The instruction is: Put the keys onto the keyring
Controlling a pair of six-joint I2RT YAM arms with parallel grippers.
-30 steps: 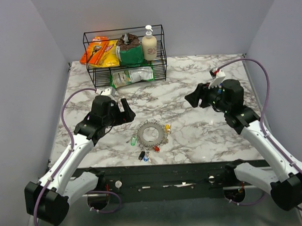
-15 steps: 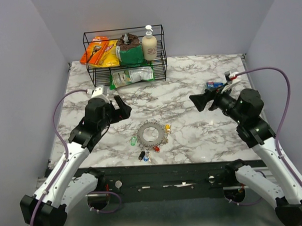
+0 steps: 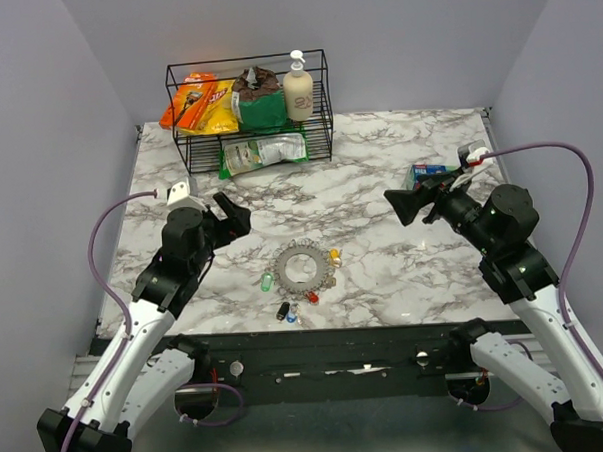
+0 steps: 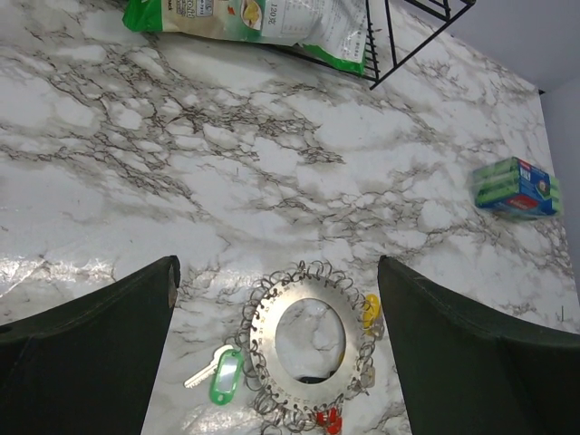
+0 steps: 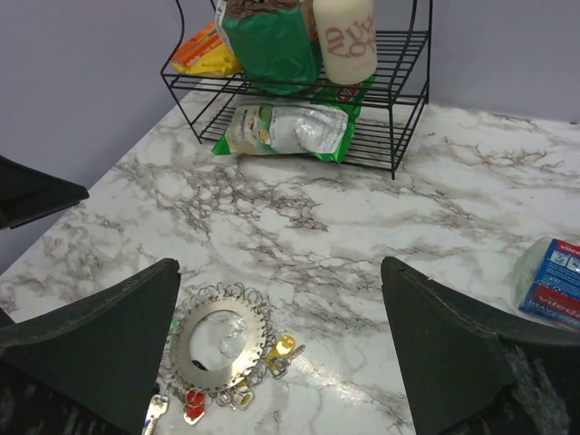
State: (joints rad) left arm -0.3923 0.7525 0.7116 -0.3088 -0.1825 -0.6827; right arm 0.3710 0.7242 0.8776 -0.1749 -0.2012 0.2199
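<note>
A white and grey marble tabletop (image 3: pixel 379 163) fills the scene, with two white and black robot arms rising from its near edge. The left gripper (image 3: pixel 231 217) hangs above the left half of the tabletop with its claw released, fingers spread wide and nothing between them. The right gripper (image 3: pixel 399 206) hangs above the right half, pointing toward the middle, its claw likewise released and empty. A black wire rack (image 3: pixel 321 135) stands at the far edge, left of centre, holding orange and yellow snack bags (image 3: pixel 198 103), a green bag (image 3: pixel 261 103) and a cream pump bottle (image 3: pixel 298 91). A green and white pouch (image 3: pixel 265 152) lies on its bottom shelf. A small blue and green packet (image 3: pixel 427 170) lies flat near the right edge. The keyring (image 4: pixel 264 337), a flat grey metal ring with small wire loops round its rim, lies flat near the middle of the near edge, between the two grippers and touched by neither. The keys (image 3: pixel 312 297) lie scattered close around it. A green-headed key (image 4: pixel 224 373) lies against its left rim, a yellow-headed key (image 4: pixel 371 310) against its right rim and a red-headed key (image 4: pixel 326 419) against its near rim; whether these are hooked on cannot be told. A black-headed key (image 3: pixel 282 311) and a blue-headed key (image 3: pixel 291 316) lie together just apart from the ring, closer to the near edge.
</note>
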